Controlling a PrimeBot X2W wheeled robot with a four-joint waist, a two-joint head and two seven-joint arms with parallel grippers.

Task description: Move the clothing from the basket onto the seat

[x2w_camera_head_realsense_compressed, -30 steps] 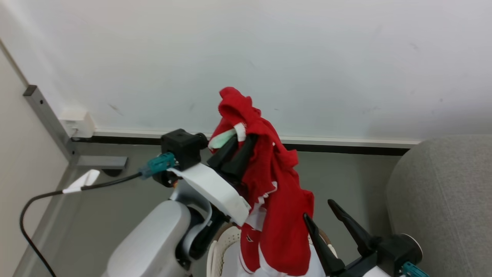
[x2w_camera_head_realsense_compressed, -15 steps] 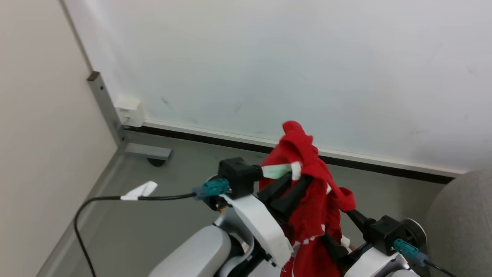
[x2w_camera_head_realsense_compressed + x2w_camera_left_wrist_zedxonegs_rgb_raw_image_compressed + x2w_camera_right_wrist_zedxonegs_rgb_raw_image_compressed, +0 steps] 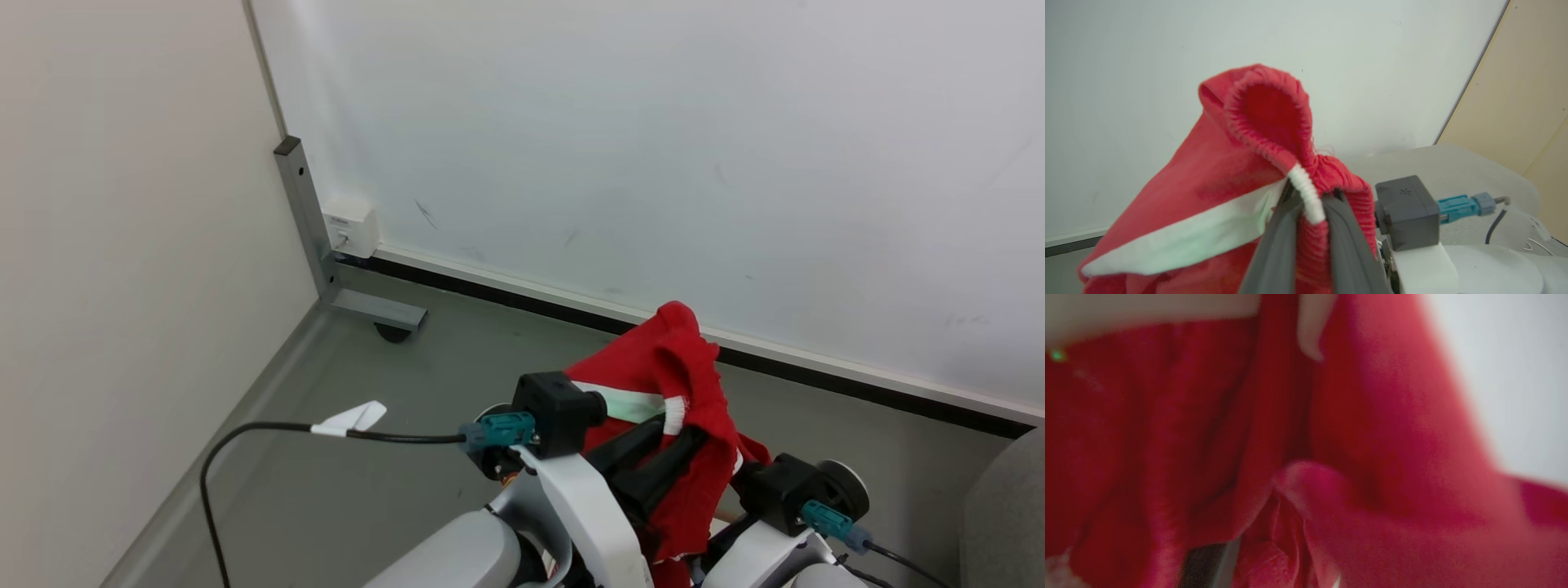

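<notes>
1. The left gripper (image 3: 671, 441) is raised in front of the robot. Its two dark fingers (image 3: 1276, 237) are pressed almost together, pinching a fold of the clothing (image 3: 673, 363) at the white ribbed trim (image 3: 1306, 192).
2. The clothing, a red garment with a white band, hangs in the air from that pinch. A loop of red hem stands above the fingertips and the rest drapes down between the two arms.
3. The right gripper (image 3: 755, 486) sits just right of the hanging fabric. Its fingers are hidden behind the cloth, and its jaws are spread wide. In the right wrist view the red fabric (image 3: 1372, 437) lies blurred, close against the lens. Whether any of it is between the jaws cannot be told.
4. A corner of the seat (image 3: 1008, 506), in light grey upholstery, shows at the lower right of the head view. It is apart from the clothing, and no part of the garment rests on it.
5. Surroundings: a white wall panel (image 3: 653, 147), a grey floor (image 3: 343, 457), a metal post (image 3: 306, 216) in the corner and a black cable (image 3: 245, 433) with a white tag that runs to the left wrist.
</notes>
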